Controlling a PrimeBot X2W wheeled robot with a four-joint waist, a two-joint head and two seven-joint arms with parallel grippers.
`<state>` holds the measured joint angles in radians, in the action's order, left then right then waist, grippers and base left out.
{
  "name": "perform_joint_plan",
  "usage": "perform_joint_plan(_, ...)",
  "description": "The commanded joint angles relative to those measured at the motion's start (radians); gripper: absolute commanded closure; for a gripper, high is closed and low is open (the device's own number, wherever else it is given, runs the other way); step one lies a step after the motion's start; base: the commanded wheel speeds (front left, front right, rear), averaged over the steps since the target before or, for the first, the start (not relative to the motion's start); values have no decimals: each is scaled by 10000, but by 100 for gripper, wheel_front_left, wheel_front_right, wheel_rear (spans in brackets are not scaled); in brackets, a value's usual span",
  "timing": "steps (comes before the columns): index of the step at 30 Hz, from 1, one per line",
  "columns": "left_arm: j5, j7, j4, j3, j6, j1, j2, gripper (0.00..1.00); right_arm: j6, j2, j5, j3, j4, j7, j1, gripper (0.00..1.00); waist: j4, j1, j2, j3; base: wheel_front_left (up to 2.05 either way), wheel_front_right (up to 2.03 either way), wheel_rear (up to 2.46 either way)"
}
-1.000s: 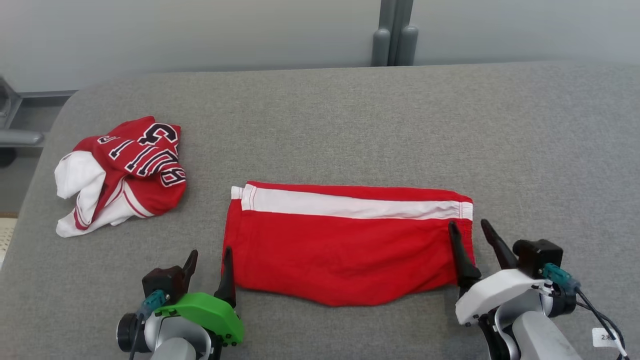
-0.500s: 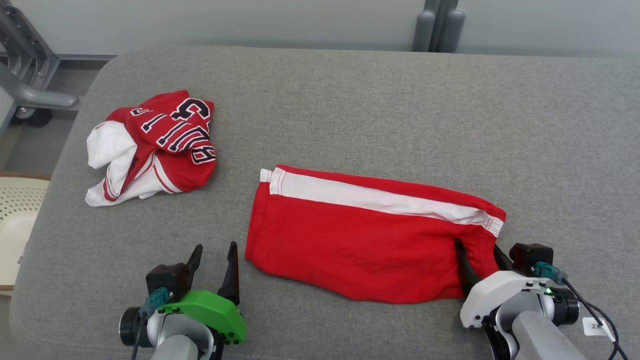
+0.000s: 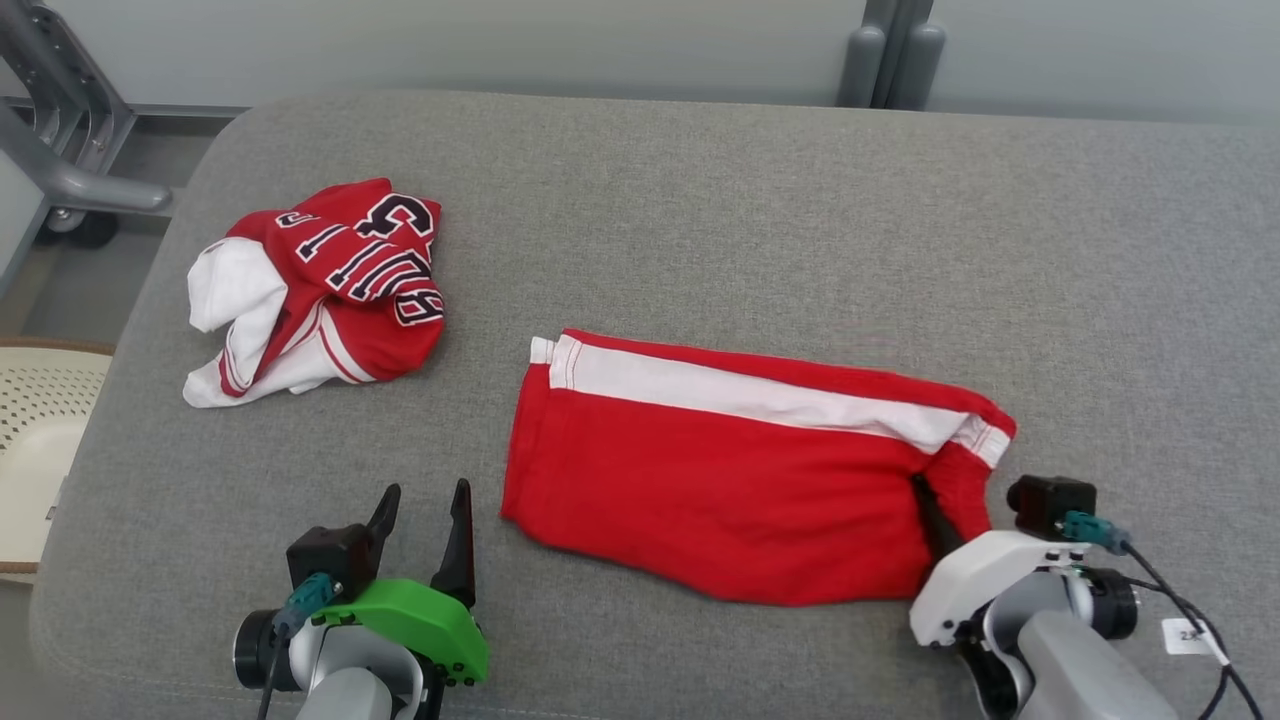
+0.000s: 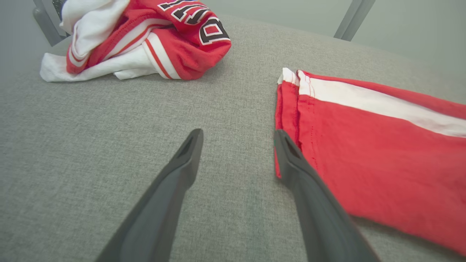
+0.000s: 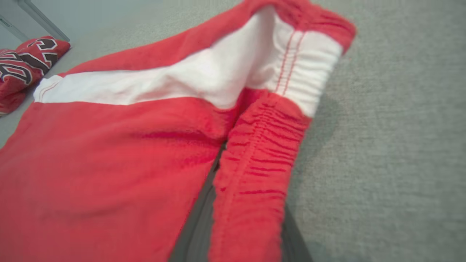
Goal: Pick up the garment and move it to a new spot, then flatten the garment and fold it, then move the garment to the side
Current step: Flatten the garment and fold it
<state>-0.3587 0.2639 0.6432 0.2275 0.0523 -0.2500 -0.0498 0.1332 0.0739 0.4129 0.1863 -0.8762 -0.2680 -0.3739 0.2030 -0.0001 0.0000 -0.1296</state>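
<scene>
A: Head view first: the red shorts (image 3: pixel 740 480) lie flat across the middle of the grey fabric tabletop (image 3: pixel 700 200), white stripe along the far edge. A crumpled red-and-white jersey (image 3: pixel 320 290) sits well apart on the far left.

B: And the right wrist view brings in the detail. The elastic waistband (image 5: pixel 262 145) is gathered up into a ridge, with a white panel and red stitching right behind it.

A: Left wrist view has the other end: the hem (image 4: pixel 287 105), two layers stacked, lying flat.

B: Around it all there's a pale wall (image 3: pixel 500 40) and two grey posts (image 3: pixel 890 60) at the far edge. A metal frame (image 3: pixel 60 150) on a wheel stands far left, and a cream perforated piece (image 3: pixel 40 420) sits beside the tabletop. What it is, I can't tell.

A: Now the right end effector (image 3: pixel 950 492): fingers drawn in tight on that waistband, cloth pinched between them, corner puckered and raised off the surface.

B: Left end effector (image 3: pixel 427 490) is spread wide, holding nothing, low over the tabletop just beside the hem. Touching or not, I can't tell.
</scene>
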Motion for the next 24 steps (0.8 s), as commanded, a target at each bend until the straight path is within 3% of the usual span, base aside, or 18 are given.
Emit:
perform_joint_plan(1, 70, 5, -65, -19, 50, 167, -17, 0, -45, 376, 1, -270, -84, 50, 13, 100, -35, 1, 0, 29, 0, 0, 0)
perform_joint_plan(5, 30, 5, -111, -55, 77, 199, -18, 0, -44, 687, 45, -599, -272, 46, -75, 100, -134, 1, 0, 90, 0, 0, 0)
perform_joint_plan(10, 85, 5, -106, -25, 91, 277, -18, 0, -35, 1657, -39, -802, -665, 41, -570, 100, -385, 1, 0, 150, 0, 0, 0)
perform_joint_plan(14, 195, 5, -200, 38, 141, 343, -18, 0, -33, 2072, -97, -665, -771, 40, -874, 100, -598, 1, 0, 227, 0, 0, 0)
perform_joint_plan(20, 327, 5, -576, 86, 96, 491, -20, 0, -29, 1608, 495, 592, -247, 72, -1008, 100, -748, 1, 0, 358, 0, 0, 0)
perform_joint_plan(24, 352, 5, -749, 121, 101, 543, -20, 0, -27, 1215, 1155, 2331, 868, 241, -865, 100, -732, 1, 0, 401, 0, 0, 0)
